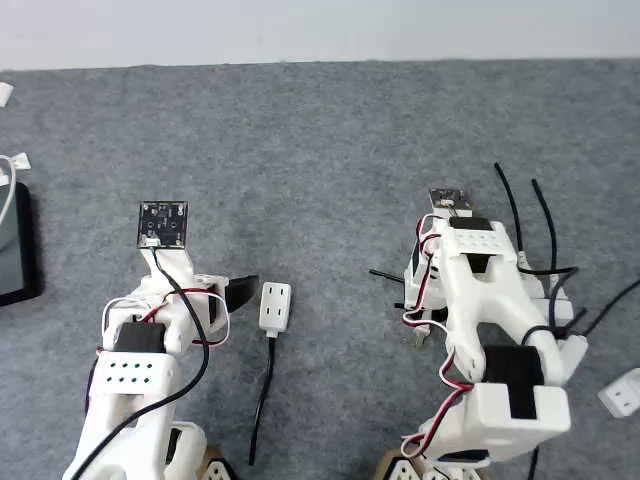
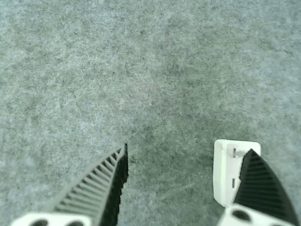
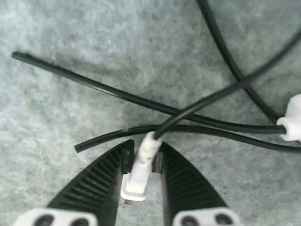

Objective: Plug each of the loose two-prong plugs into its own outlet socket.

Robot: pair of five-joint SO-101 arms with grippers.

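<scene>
A white outlet block (image 1: 275, 306) lies flat on the grey carpet, its black cord (image 1: 264, 395) trailing toward the near edge. My left gripper (image 1: 232, 295) stands open just left of it. In the left wrist view the outlet block (image 2: 228, 172) sits partly behind one fingertip (image 2: 256, 176), while the left gripper (image 2: 188, 150) holds only carpet between its fingers. My right gripper (image 3: 144, 147) is shut on a white two-prong plug (image 3: 140, 174), whose black cable (image 3: 197, 106) runs away from it. Another white plug (image 3: 294, 123) lies farther off.
Several black cables (image 1: 520, 225) cross the carpet around the right arm (image 1: 490, 300). A white outlet block lies at the far right edge. A dark flat device (image 1: 15, 250) sits at the left edge. Bare carpet (image 1: 330, 150) stretches between and beyond the arms.
</scene>
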